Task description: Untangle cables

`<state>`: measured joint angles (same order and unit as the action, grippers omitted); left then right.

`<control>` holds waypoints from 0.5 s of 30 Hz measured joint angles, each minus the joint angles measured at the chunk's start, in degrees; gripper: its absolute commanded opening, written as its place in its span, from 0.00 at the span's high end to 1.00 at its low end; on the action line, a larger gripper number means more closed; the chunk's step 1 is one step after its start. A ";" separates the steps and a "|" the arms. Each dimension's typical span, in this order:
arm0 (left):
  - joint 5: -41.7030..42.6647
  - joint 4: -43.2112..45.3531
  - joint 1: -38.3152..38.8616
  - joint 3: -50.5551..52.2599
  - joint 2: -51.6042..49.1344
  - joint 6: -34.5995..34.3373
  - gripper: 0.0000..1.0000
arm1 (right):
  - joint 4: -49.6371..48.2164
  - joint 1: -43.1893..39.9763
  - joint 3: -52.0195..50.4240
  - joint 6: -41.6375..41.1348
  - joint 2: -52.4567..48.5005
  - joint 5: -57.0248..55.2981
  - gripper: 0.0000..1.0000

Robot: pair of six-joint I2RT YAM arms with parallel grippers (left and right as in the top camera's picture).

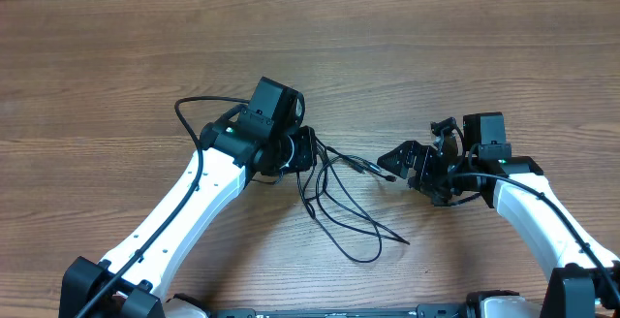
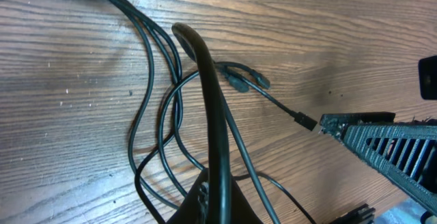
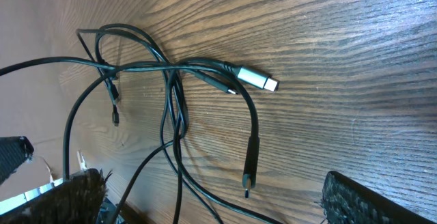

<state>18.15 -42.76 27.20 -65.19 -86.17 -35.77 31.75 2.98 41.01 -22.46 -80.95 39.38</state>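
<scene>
The cables point(image 1: 339, 197) are a few thin black cords lying in tangled loops on the wooden table between my two grippers. My left gripper point(image 1: 302, 151) is shut on one black cable at the tangle's left end. In the left wrist view this cable point(image 2: 212, 101) rises from the jaws point(image 2: 215, 200) in a loop. My right gripper point(image 1: 393, 165) is open just right of the tangle, around a black plug tip point(image 3: 248, 166) without touching it. A silver-ended plug point(image 3: 263, 80) lies further out. The right jaws point(image 3: 212, 186) are wide apart.
The wooden table point(image 1: 436, 56) extends on all sides of the tangle. A thicker black wire point(image 1: 194, 110) loops off the left arm. My right gripper's finger point(image 2: 372, 142) shows at the right of the left wrist view.
</scene>
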 measured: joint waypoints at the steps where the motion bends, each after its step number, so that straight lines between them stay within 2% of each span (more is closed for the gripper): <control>1: 0.00 -0.22 0.00 0.00 0.00 0.02 0.93 | 0.00 0.00 0.00 0.00 0.00 0.00 0.00; 7: 0.00 -1.88 0.22 0.00 0.00 -0.26 0.96 | 0.00 0.00 0.00 0.02 0.00 0.02 0.00; 15: -0.55 -1.66 0.94 0.00 0.00 -5.57 0.96 | 0.00 0.00 0.00 0.02 0.00 0.04 0.00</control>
<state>17.61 -44.42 28.14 -65.19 -86.17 -41.34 31.75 2.98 41.01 -22.44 -80.95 39.42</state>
